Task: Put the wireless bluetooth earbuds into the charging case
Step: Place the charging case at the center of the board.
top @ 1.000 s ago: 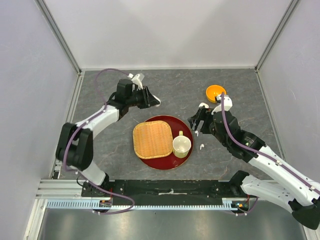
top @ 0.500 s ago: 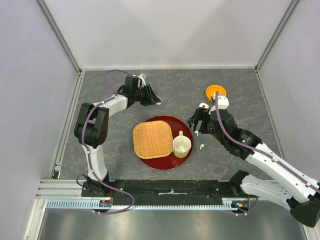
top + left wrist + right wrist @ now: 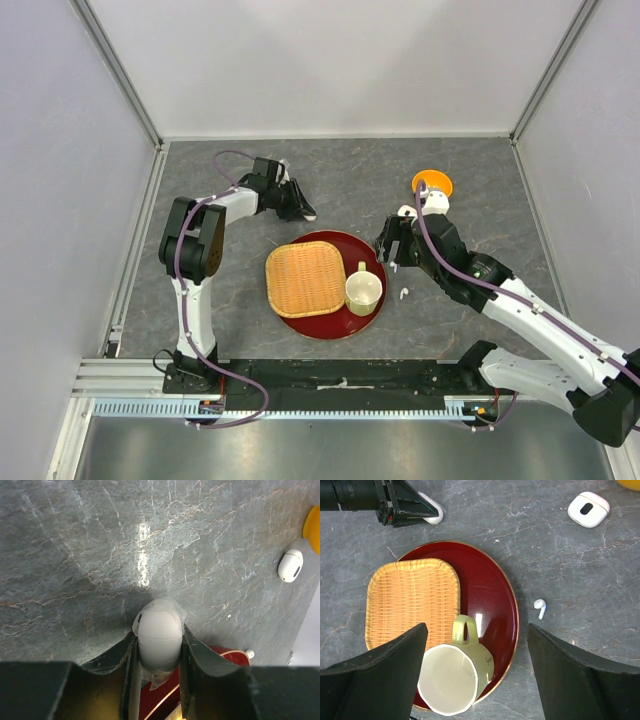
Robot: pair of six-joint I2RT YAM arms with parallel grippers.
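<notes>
1. The table [image 3: 350,170] is dark grey and stone-patterned, with pale veins and faint cracks across it.
2. Plain pale walls [image 3: 330,60] close it in on the left, far and right sides.
3. Silver metal posts [image 3: 119,75] run along the far corners where the walls meet.
4. A ribbed metal rail [image 3: 130,406] crosses the near edge.
5. Overhead light leaves a soft white glare [image 3: 142,555] on the table.

No text, label, brand or number can be read on anything.
</notes>
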